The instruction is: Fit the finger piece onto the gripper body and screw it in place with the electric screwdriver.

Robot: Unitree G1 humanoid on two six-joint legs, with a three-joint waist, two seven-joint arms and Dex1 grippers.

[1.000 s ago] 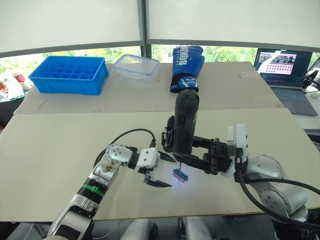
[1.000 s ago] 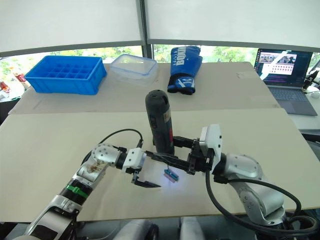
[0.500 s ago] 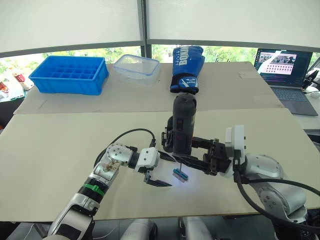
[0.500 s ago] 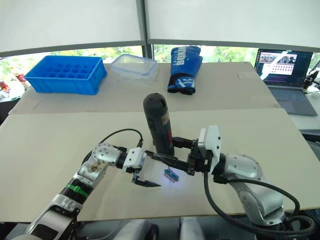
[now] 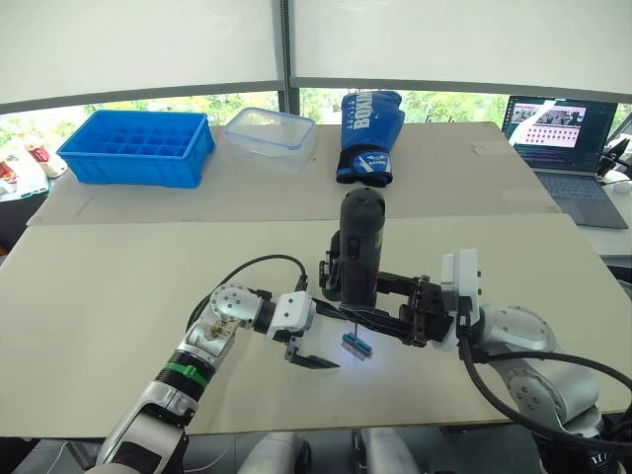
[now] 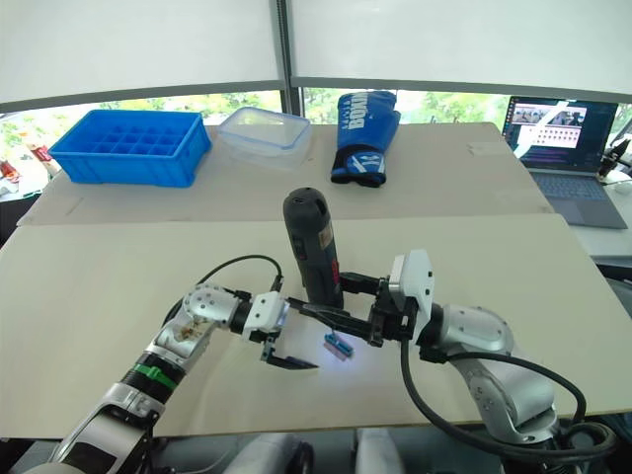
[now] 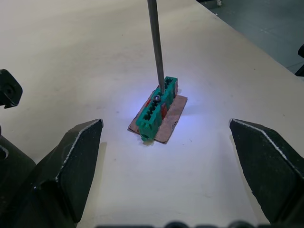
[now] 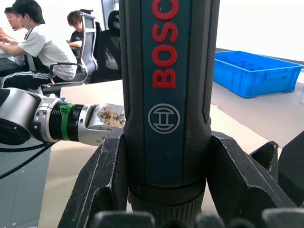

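In the right fingers [image 6: 348, 314], clenched, the electric screwdriver [image 8: 167, 90] reads "BOSCH", seemingly; left fingers [image 7: 164, 156] released.

electric screwdriver [image 8: 166, 95] cut off by frame top, laptop [image 5: 578, 148] clipped at edge

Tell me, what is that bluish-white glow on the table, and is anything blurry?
Left wrist view: the glow pools on the table around the green block, where the metal bit comes down, so it seems to come from the screwdriver; the block's shadow is short. Right wrist view: the screwdriver is sharp and the people behind are softer. Eye views: bright windows, with the same pale glow under the screwdriver.
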